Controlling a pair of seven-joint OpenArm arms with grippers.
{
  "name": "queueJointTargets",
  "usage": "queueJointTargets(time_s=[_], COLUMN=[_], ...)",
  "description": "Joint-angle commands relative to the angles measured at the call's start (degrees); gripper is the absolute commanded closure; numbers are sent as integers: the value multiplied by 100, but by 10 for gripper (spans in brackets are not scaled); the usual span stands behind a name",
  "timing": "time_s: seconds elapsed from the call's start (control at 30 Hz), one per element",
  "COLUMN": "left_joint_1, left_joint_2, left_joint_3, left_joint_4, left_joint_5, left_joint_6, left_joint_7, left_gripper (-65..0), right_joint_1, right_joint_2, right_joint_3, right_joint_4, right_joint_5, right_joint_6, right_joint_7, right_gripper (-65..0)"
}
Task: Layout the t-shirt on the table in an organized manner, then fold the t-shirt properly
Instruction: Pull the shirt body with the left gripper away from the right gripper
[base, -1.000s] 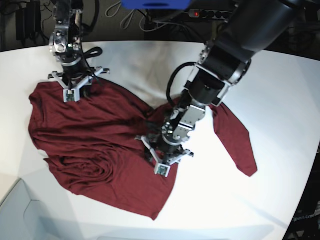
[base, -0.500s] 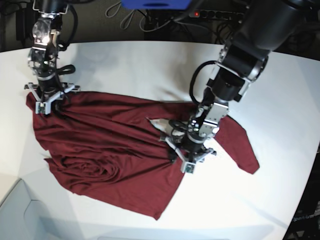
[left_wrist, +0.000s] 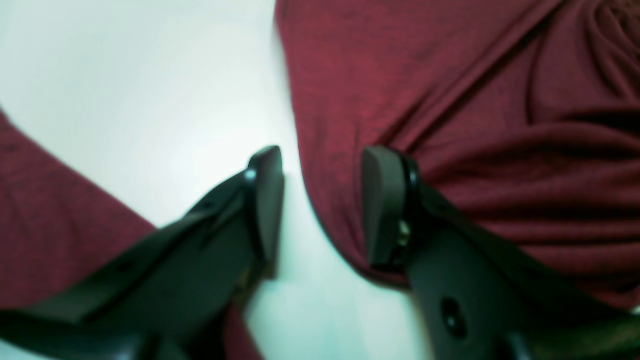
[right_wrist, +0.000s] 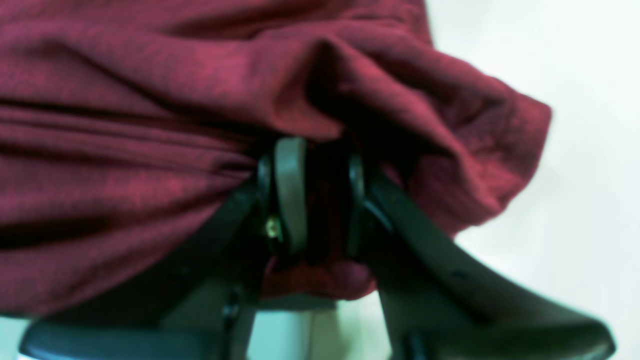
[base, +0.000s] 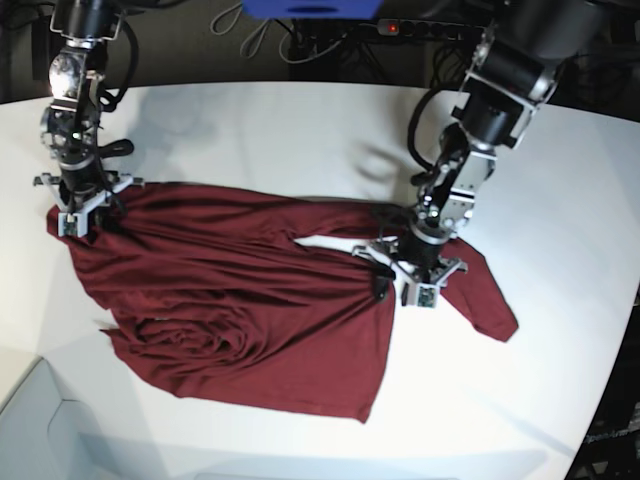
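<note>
To flatten the shirt (base: 240, 290), the right gripper (right_wrist: 317, 200) pinching it should hold tight while the open left gripper (left_wrist: 320, 205) grabs its edge.

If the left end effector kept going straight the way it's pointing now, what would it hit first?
Probably the table: the left end effector points down at bare white surface, with the t-shirt edge by its right finger. Depth is unclear.

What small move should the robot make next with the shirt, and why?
Probably the left gripper should close on the t-shirt edge. Its jaws stand open, one over the white table and one over the cloth, with the hem between them, held by nothing. The right gripper is already shut on a bunched corner. With both ends held, the still rumpled shirt could be pulled flat.
</note>
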Motion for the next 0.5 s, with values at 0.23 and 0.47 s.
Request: queueJointTargets(time_s=[0.23, 0.47], left_joint_1=[1214, 1917], left_joint_2=[-934, -1427], left_joint_3=[21, -93], left_joint_4=[2157, 3458], left_joint_5=[-760, -795], left_joint_6=[180, 189], left_joint_7=[2511, 2783], left_gripper=[-256, -256], right_joint_1=[324, 622], right_joint_2=[116, 239], right_joint_3=[48, 48], right_joint_4=[-431, -466], right_joint_5=[-119, -128], right_joint_6=[-82, -82], right_joint_7=[-275, -275], right_gripper=[-104, -104])
